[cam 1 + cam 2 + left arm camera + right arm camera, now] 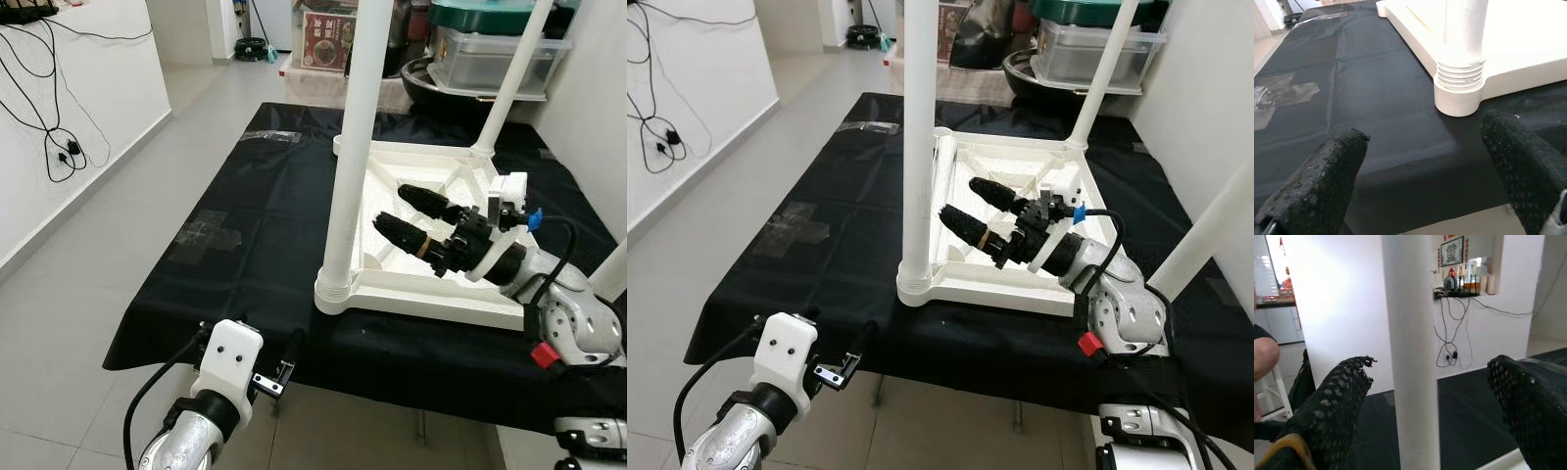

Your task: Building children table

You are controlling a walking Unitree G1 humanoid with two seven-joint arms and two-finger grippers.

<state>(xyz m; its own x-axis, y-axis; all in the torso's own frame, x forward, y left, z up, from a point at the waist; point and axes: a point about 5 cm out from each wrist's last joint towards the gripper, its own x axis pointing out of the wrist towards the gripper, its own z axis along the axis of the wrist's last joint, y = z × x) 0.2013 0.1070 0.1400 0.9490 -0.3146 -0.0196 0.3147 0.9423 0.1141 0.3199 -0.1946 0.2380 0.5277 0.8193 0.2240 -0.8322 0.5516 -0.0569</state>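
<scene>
The upturned white plastic children's table [431, 284] is seen on the black cloth [265, 215], the right gripper [397, 211] held spread over its underside beside the near white round leg [351, 147]. The left gripper [1420, 161], fingers apart and empty, is shown by its wrist view before that leg's threaded base. A person's knee [1264, 357] is caught beyond the leg in the right wrist view.

A lived-in home: grey floor tiles [88, 294], white walls with dangling cables [54, 137], stacked plastic storage boxes [495, 54] and a wok [441, 88] against the far wall, and a small wall shelf [1464, 286] crowded with bottles and a framed picture.
</scene>
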